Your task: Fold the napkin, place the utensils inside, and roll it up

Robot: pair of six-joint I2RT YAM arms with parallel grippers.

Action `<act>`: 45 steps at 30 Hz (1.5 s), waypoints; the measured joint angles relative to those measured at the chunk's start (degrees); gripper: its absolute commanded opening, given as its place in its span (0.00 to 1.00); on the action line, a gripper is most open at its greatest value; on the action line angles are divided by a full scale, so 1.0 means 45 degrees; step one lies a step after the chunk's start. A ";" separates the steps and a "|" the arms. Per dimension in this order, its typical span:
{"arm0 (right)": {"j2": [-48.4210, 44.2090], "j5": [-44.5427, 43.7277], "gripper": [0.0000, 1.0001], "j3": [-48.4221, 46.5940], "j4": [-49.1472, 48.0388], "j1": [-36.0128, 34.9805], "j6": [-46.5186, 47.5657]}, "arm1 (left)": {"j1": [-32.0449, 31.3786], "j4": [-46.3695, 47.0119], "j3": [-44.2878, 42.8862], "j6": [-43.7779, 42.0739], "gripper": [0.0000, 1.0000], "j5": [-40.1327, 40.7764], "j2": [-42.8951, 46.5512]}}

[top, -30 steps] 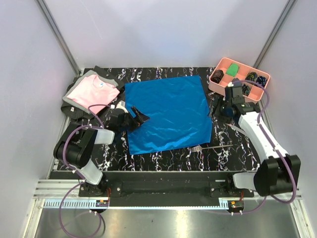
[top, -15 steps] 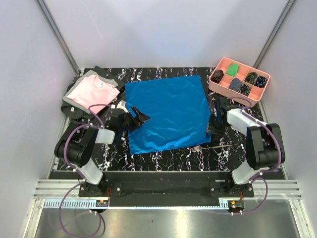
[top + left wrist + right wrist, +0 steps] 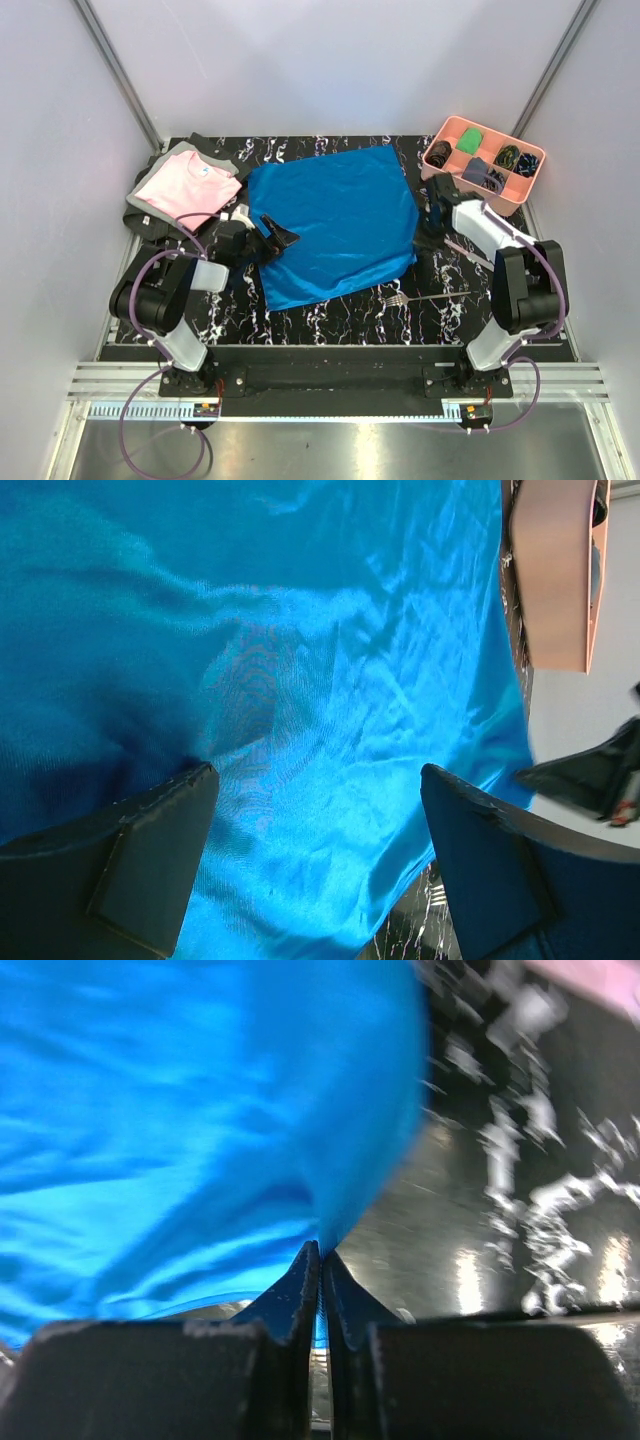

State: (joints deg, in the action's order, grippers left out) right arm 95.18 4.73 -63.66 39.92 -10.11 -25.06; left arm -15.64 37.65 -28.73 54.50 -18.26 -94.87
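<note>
The blue napkin [image 3: 335, 225] lies spread on the black marbled table, its right edge lifted. My right gripper [image 3: 424, 216] is shut on that edge; in the right wrist view the jaws [image 3: 320, 1252] pinch a fold of the napkin [image 3: 200, 1110]. My left gripper [image 3: 284, 238] hovers open over the cloth's left part, and the left wrist view shows the napkin [image 3: 300, 680] between its spread fingers [image 3: 160, 860], which hold nothing. A silver fork [image 3: 425, 297] lies on the table just past the napkin's near right corner. A second thin utensil [image 3: 462, 249] lies beside the right arm.
A folded pink shirt [image 3: 190, 185] sits on grey cloth at the far left. A pink compartment tray [image 3: 505, 138] with small cloth bundles stands at the far right, close behind the right arm. Grey walls enclose the table on three sides.
My right gripper came down to the napkin's right edge and shut on it. The napkin's right side has lifted and pulled inward. The left arm stayed still and open.
</note>
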 measured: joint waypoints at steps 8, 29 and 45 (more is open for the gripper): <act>0.2050 -0.0466 0.57 -0.3211 0.0092 -0.2715 -0.0029 | 0.0083 0.0379 0.0000 0.0087 0.90 -0.0194 -0.0223; 0.1078 0.0578 0.49 -0.1253 -0.0981 -0.1928 -0.0374 | 0.0083 -0.1588 -0.0418 -0.0821 0.90 -0.0325 0.0636; 0.4002 -0.0238 0.43 -0.4289 -0.1239 -0.3944 -0.0233 | 0.0748 -0.9432 -0.2948 -0.3997 0.95 0.0874 0.7791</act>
State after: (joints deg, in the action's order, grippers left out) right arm 113.19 3.66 -82.96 34.35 -27.86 -26.11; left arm -12.27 -4.80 -42.00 36.51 -14.33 -59.81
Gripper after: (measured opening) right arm 0.432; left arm 0.941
